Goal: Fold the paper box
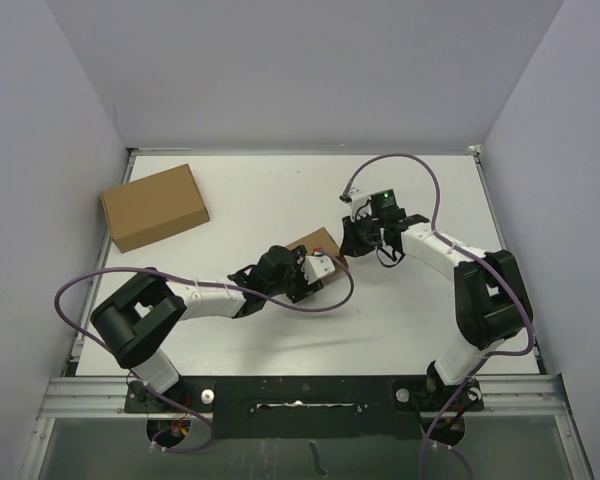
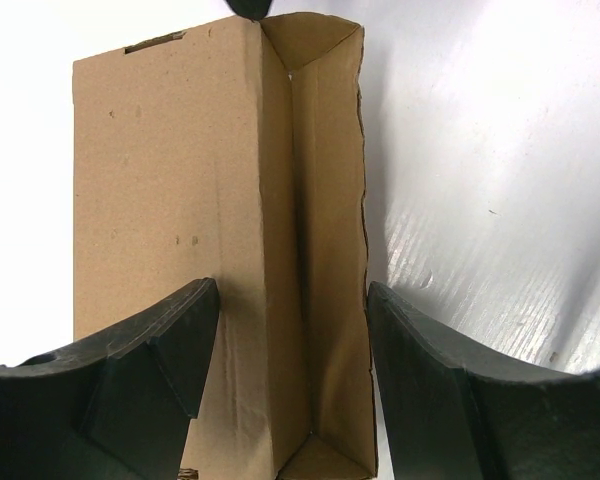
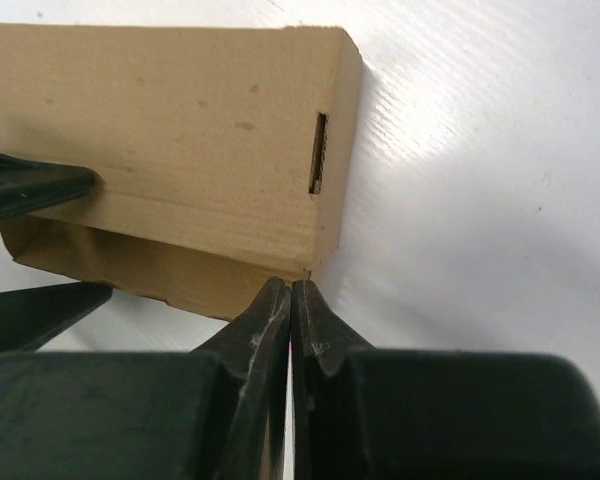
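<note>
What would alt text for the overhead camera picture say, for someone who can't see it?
Seen from above, a small brown paper box lies between two grippers: the left gripper reaches onto its near end, and the right gripper, shut, sits at the opposite corner. A larger cardboard box lies apart at the far left.

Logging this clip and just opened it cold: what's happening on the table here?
Both arms are working on the paper box in the middle of the table. The left gripper straddles its open side, one finger over the top panel and one outside the side wall; whether it clamps is unclear. The right gripper is shut, tips at a box corner. A larger cardboard box sits apart on the left.
</note>
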Robot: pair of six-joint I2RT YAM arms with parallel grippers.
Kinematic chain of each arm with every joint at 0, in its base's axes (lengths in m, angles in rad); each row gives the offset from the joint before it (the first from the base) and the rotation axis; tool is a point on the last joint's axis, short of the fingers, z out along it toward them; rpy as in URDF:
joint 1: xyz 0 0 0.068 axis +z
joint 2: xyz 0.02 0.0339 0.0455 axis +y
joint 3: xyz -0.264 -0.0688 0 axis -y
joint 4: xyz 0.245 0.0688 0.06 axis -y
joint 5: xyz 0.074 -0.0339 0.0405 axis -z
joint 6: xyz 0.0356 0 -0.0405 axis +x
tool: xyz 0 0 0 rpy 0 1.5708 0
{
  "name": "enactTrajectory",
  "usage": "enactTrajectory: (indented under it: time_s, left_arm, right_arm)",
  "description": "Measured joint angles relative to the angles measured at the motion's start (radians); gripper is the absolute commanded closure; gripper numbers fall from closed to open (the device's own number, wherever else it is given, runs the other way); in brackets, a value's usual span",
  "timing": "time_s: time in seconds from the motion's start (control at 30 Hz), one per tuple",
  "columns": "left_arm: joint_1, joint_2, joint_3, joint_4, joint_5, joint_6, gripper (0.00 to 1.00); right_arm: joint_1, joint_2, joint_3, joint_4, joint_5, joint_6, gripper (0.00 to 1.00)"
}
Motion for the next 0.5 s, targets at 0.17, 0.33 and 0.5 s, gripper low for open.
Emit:
enactTrajectory:
  time_s: [0.17, 0.33, 0.5]
  left_arm:
    - [0.000, 0.000, 0.003, -0.005, 0.002, -0.001, 0.41]
    - [0.000, 0.000, 0.005, -0.008, 0.002, -0.006, 0.41]
    - [0.001, 0.000, 0.013, -0.019, 0.002, -0.019, 0.41]
  right_arm:
    - [-0.001, 0.002, 0.036, -0.011, -0.031, -0.002, 0.98]
    - [-0.027, 0.017, 0.099, -0.089, -0.146, -0.058, 0.73]
    - [-0.119, -0.001, 0.114, -0.160, -0.328, -0.237, 0.41]
